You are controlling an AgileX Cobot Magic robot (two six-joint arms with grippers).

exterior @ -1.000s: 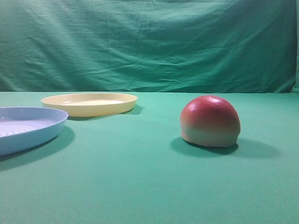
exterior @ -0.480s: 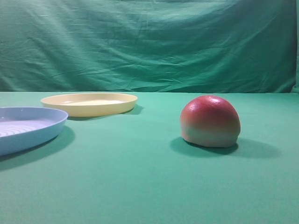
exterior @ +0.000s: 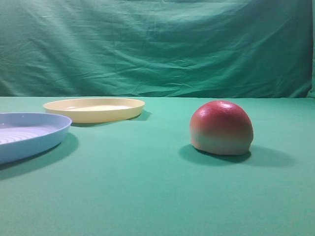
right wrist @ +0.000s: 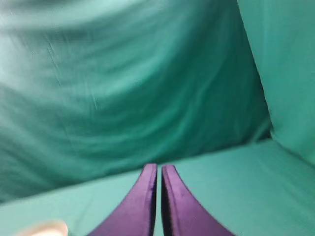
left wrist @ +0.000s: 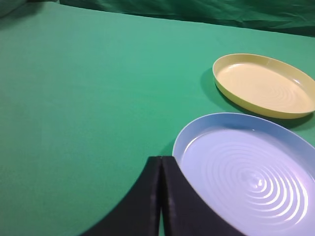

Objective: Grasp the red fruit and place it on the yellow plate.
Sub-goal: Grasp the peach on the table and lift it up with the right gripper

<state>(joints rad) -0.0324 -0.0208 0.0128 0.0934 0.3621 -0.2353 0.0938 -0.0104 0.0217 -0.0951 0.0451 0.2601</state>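
Observation:
The red fruit point(exterior: 221, 128) rests flat-side down on the green cloth, right of centre, with nothing touching it. The yellow plate point(exterior: 94, 109) lies farther back on the left and holds nothing; the left wrist view shows it too point(left wrist: 263, 85). No arm appears in the exterior view. My left gripper point(left wrist: 161, 160) is shut and holds nothing, its black fingers pressed together beside the blue plate's rim. My right gripper point(right wrist: 159, 168) is shut too, its purple fingers nearly touching, pointing at the backdrop. A pale blurred patch point(right wrist: 47, 228) shows at that view's lower left.
A light blue ridged plate point(exterior: 27, 135) lies at the near left, its rim point(left wrist: 183, 140) just right of my left fingertips. A green cloth backdrop point(exterior: 157, 49) hangs behind the table.

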